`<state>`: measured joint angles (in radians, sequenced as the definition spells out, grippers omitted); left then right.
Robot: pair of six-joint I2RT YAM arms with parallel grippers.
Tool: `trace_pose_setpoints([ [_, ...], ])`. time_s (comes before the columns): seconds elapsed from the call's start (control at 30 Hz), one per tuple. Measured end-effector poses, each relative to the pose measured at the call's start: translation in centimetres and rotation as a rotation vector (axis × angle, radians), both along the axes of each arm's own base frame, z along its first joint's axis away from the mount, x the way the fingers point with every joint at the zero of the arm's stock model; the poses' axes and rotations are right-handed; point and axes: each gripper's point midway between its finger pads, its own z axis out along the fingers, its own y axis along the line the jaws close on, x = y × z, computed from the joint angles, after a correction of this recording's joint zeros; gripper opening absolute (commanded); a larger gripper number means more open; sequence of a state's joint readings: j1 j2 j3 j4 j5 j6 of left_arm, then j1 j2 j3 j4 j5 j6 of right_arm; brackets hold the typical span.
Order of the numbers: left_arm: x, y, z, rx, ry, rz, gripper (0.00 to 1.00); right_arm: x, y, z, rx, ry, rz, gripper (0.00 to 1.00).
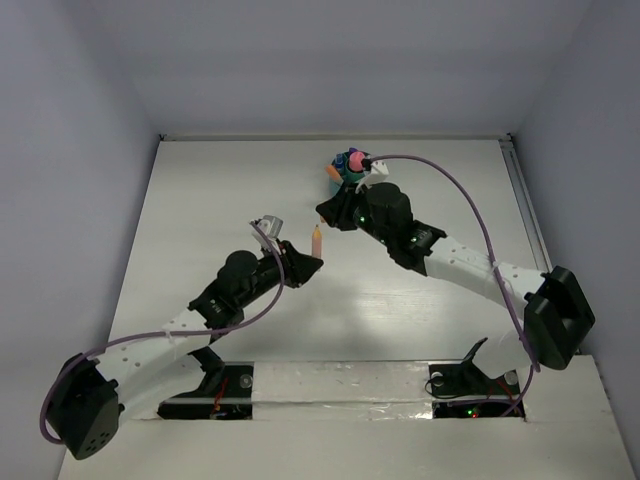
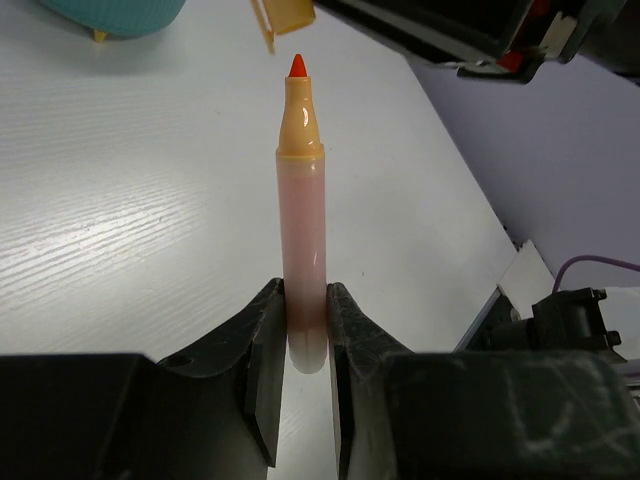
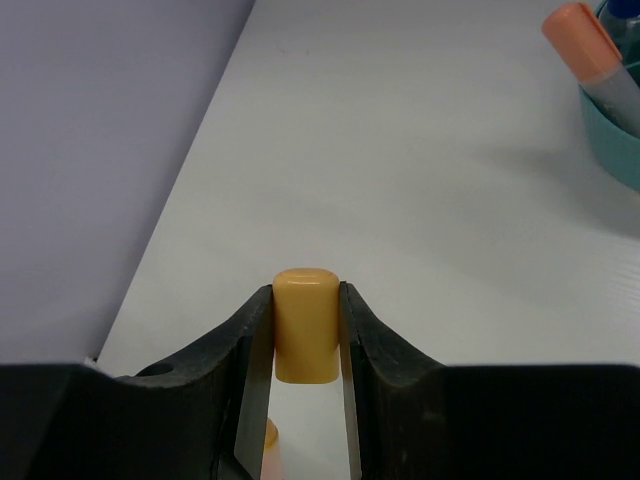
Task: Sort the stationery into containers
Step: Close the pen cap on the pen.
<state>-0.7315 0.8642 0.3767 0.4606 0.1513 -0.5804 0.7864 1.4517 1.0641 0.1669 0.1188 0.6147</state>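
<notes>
My left gripper [image 2: 302, 320] is shut on the butt end of an uncapped orange pen [image 2: 301, 230], which points away with its red tip up; it also shows in the top view [image 1: 316, 240]. My right gripper [image 3: 305, 330] is shut on a small orange cap [image 3: 306, 322], held just beyond the pen's tip; the cap also shows in the left wrist view [image 2: 284, 17]. The teal organiser [image 1: 348, 172] stands at the back of the table with several pens in it, partly hidden by the right arm. Its rim shows in the right wrist view [image 3: 610, 140].
The right arm [image 1: 450, 255] reaches to the table's centre towards the pen in the left gripper. A pink-capped pen [image 3: 588, 45] leans out of the organiser. Grey walls enclose the white table [image 1: 220, 200] on left, back and right.
</notes>
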Motion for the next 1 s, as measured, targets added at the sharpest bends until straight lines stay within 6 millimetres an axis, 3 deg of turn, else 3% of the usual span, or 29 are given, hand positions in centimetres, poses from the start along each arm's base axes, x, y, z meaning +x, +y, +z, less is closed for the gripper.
trace_pose_setpoints([
  [0.37,0.7,-0.8,0.2,-0.003,-0.007,-0.008,0.0,-0.7,0.1,-1.3,-0.005,0.026,0.013,0.18],
  [0.7,0.7,-1.3,0.0,-0.005,-0.004,-0.028,0.0,-0.7,0.2,-0.6,0.005,0.003,0.01,0.18],
  [1.0,0.9,-1.5,0.2,-0.005,-0.004,-0.033,0.0,-1.0,-0.3,1.6,0.04,-0.038,0.006,0.18],
])
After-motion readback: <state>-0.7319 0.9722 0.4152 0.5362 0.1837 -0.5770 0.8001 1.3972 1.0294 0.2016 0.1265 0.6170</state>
